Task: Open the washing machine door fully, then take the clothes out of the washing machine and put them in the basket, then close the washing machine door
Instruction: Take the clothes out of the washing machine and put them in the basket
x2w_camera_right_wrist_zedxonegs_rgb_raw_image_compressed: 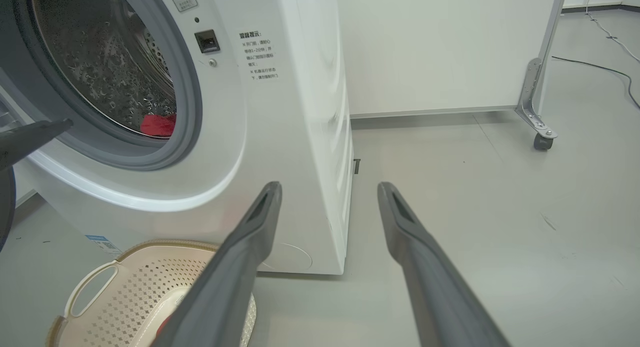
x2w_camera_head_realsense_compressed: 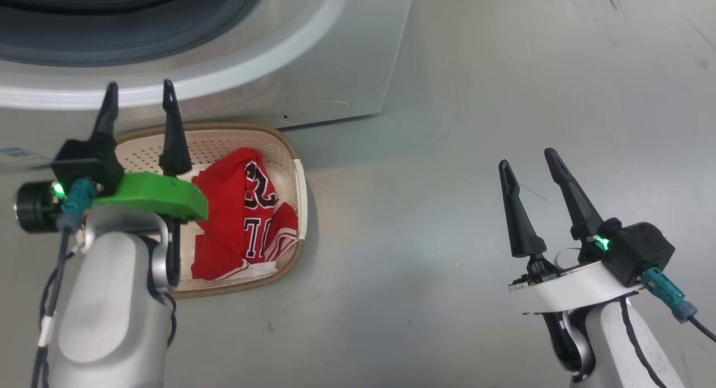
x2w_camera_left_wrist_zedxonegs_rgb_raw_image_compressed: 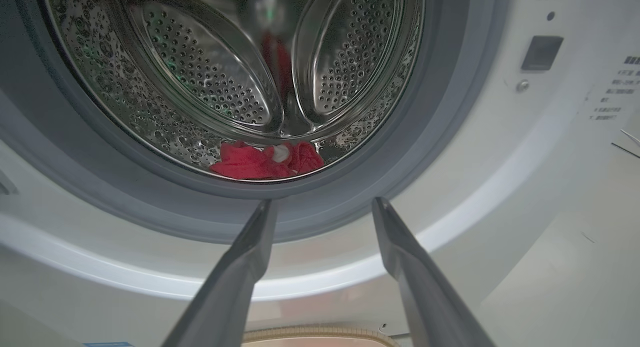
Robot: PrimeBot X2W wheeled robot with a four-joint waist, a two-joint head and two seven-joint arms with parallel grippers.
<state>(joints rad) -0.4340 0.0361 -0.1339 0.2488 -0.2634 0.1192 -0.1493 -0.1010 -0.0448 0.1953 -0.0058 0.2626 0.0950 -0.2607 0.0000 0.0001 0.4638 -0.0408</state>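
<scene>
Even bright light; soft shadow beside basket (x2w_camera_head_realsense_compressed: 224, 143); glints inside washing machine (x2w_camera_left_wrist_zedxonegs_rgb_raw_image_compressed: 210, 82); wrist views bowed at edges.

The washing machine (x2w_camera_left_wrist_zedxonegs_rgb_raw_image_compressed: 500, 162) shows its steel drum (x2w_camera_left_wrist_zedxonegs_rgb_raw_image_compressed: 225, 87). Red clothes (x2w_camera_left_wrist_zedxonegs_rgb_raw_image_compressed: 265, 161) lie at the drum's bottom front. Below the drum, the left gripper (x2w_camera_left_wrist_zedxonegs_rgb_raw_image_compressed: 321, 201) is spread and empty; lower still is the basket (x2w_camera_left_wrist_zedxonegs_rgb_raw_image_compressed: 320, 332) rim.

Far off to my right I see a white upright partition panel (x2w_camera_right_wrist_zedxonegs_rgb_raw_image_compressed: 440, 47) on a small black caster wheel (x2w_camera_right_wrist_zedxonegs_rgb_raw_image_compressed: 541, 142), standing on smooth grey floor (x2w_camera_right_wrist_zedxonegs_rgb_raw_image_compressed: 475, 227).
</scene>
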